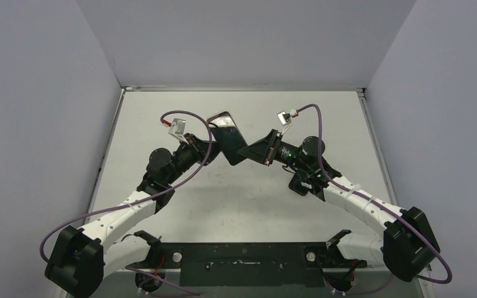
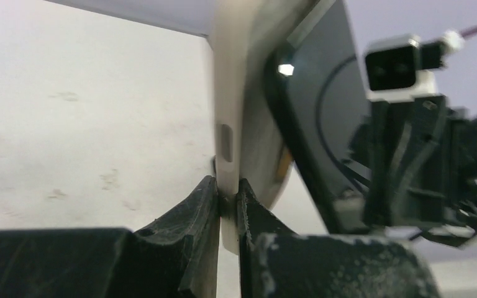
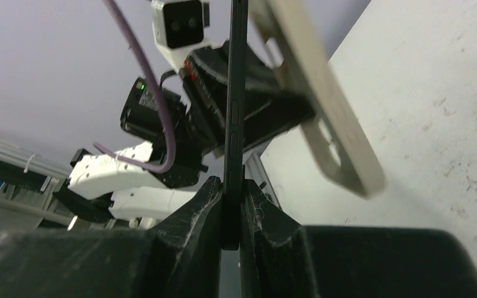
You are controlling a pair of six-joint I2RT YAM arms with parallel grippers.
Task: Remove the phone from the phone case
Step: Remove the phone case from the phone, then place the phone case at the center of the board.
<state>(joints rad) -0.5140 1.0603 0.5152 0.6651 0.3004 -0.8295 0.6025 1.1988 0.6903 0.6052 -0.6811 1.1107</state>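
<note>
The left end effector (image 2: 228, 202) pinched the case (image 2: 227, 93) rim and the right end effector (image 3: 233, 205) the phone (image 3: 235, 93) edge, both above the worktop (image 1: 236, 205); either thin pinch could have slipped mid-peel, dropping the phone.

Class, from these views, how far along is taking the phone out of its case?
Done: the left gripper clamps the case by its pale edge, the right gripper the dark phone. In hand: the two splay apart at the gripped end. Left: the far end seems still seated.
</note>
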